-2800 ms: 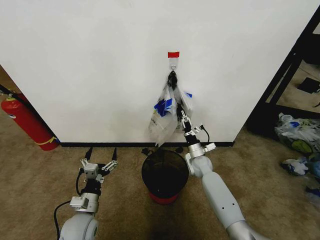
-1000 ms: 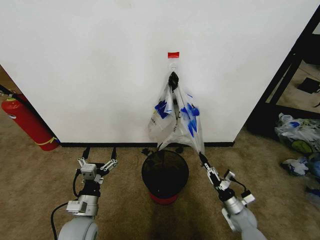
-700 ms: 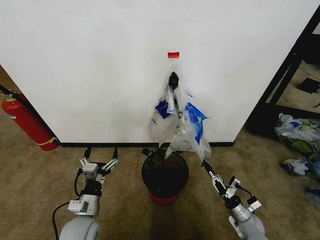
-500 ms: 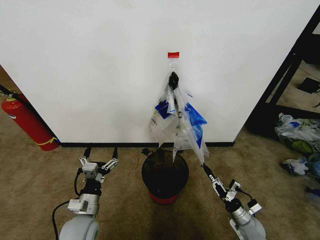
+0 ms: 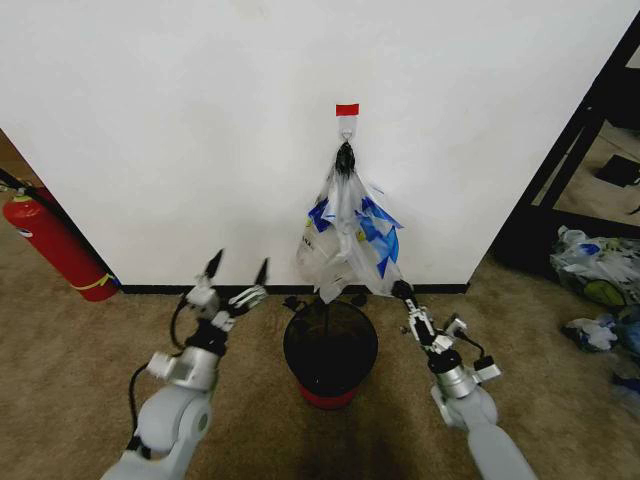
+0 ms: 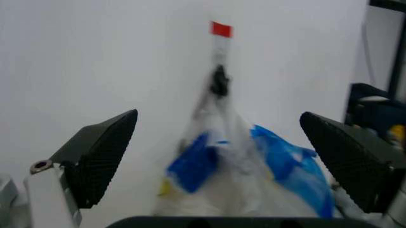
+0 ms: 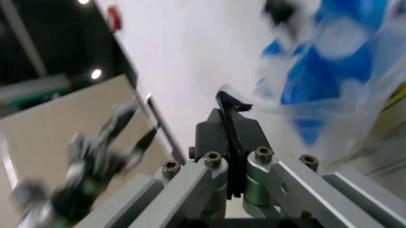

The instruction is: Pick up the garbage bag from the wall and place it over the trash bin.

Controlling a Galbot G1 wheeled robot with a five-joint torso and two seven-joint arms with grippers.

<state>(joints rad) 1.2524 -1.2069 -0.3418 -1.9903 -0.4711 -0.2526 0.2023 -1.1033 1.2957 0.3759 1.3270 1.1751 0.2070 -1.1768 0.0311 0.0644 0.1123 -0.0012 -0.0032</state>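
The garbage bag [image 5: 372, 240], thin whitish plastic with blue patches, hangs on the white wall [image 5: 180, 130] among a bunch of similar bags below a black knot [image 5: 345, 158] and a red-taped hook [image 5: 347, 110]. My right gripper [image 5: 402, 292] is shut on its lower corner, right of the black mesh trash bin [image 5: 330, 345]. In the right wrist view the shut gripper [image 7: 228, 102] pinches the plastic edge of the bag [image 7: 330, 85]. My left gripper [image 5: 238, 275] is raised and open left of the bin. The left wrist view has its fingers [image 6: 101, 156] spread either side of the bag [image 6: 235, 166].
A red fire extinguisher [image 5: 50, 240] leans at the left wall corner. A dark shelf frame [image 5: 570, 170] and stuffed clear bags [image 5: 595, 270] lie to the right. Brown carpet [image 5: 60, 380] spreads around the bin.
My left arm has lifted and reached forward toward the wall. My right gripper has shut on the bag's corner and drawn it out to the right.
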